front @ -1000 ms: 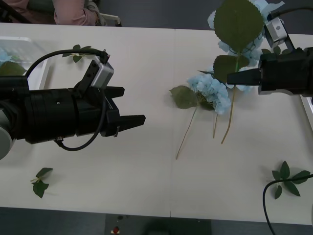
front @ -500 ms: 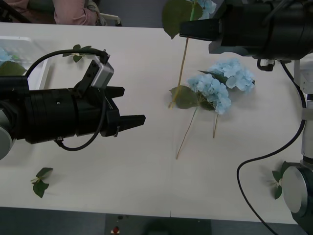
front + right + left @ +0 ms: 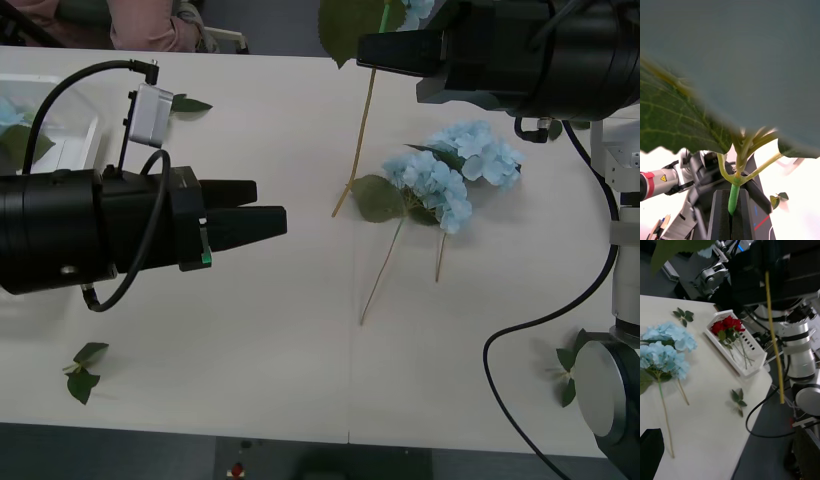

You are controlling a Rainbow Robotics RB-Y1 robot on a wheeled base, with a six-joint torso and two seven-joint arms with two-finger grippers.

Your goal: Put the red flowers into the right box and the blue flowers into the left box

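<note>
Right claw pinches blue flower stem high over counter; thin stem might slip. Left claw hovers released, nothing held.

red flowers in right box, blue flowers tabled

I can read no words, brand names or numbers anywhere | the one sign I find is a small yellow warning triangle printed on the grey-and-red casing of an arm in the right wrist view | its symbol is too small for me to make out
</note>
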